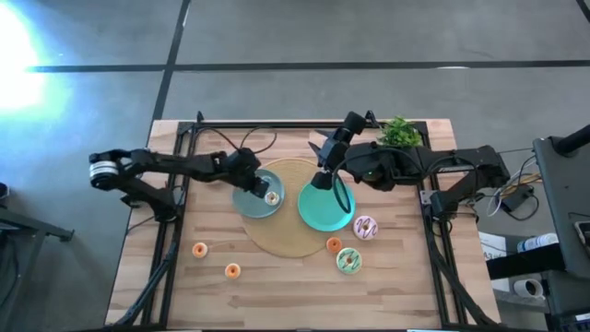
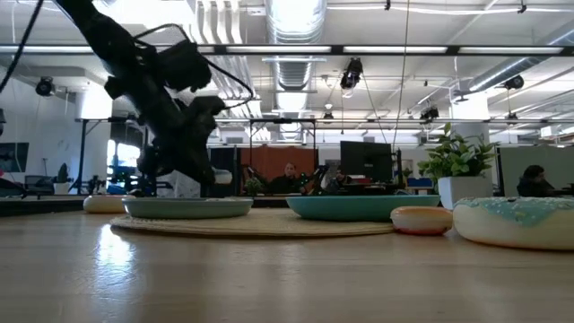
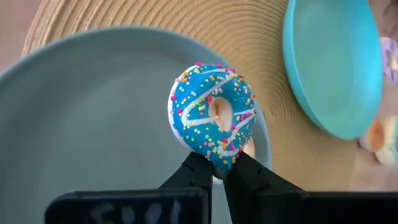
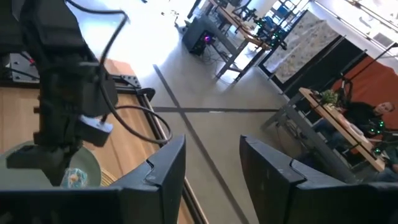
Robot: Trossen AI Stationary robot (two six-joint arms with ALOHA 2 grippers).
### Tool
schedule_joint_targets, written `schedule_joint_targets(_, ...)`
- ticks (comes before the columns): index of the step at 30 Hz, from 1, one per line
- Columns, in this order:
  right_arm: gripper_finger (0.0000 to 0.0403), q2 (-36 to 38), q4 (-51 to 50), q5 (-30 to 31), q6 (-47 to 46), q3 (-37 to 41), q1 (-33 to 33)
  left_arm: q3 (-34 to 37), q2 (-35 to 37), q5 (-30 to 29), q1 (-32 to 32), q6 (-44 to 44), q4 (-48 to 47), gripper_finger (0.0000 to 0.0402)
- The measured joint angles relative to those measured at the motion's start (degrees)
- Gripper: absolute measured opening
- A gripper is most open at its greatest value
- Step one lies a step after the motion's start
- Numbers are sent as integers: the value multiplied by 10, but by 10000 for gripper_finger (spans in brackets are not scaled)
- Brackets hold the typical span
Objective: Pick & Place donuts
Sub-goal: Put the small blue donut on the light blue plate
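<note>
A blue-iced donut with coloured sprinkles (image 3: 211, 112) sits between the fingers of my left gripper (image 3: 219, 171), over the grey-blue plate (image 3: 93, 124) near its rim. From above, that gripper (image 1: 265, 192) is over the plate's right part (image 1: 249, 205). My right gripper (image 4: 211, 168) is open and holds nothing; it is held high, beyond the far side of the teal plate (image 1: 323, 214). Two orange donuts (image 1: 199, 249) (image 1: 232, 270) lie flat on the table's near left. A lilac (image 1: 365, 227), an orange (image 1: 334, 243) and a green one (image 1: 348, 261) lie near the teal plate. My left gripper pinches the blue donut by its rim (image 3: 214, 163) between the two fingertips (image 3: 198, 167), coming from above. The ring reaches out beyond the fingertips with its iced face toward the wrist camera. Whether its far side touches the plate I cannot tell.
Both plates rest on a round woven mat (image 1: 286, 242) at the table's middle. A small green plant (image 1: 398, 132) stands at the far right. A dark frame (image 1: 184, 184) runs along the table's left, right and far sides. Bare wood lies along the near edge.
</note>
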State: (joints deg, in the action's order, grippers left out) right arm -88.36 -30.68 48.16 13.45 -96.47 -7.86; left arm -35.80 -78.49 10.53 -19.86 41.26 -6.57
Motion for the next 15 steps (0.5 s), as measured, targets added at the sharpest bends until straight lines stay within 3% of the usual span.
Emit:
schedule_joint_targets(6,137,0,-5,0,-3,1,0,-31,-50,-2,-7,13,-24,14)
schedule_joint_targets(15,138,1,-7,0,-6,2,0,-54,-71,19,-7,50,-65,99)
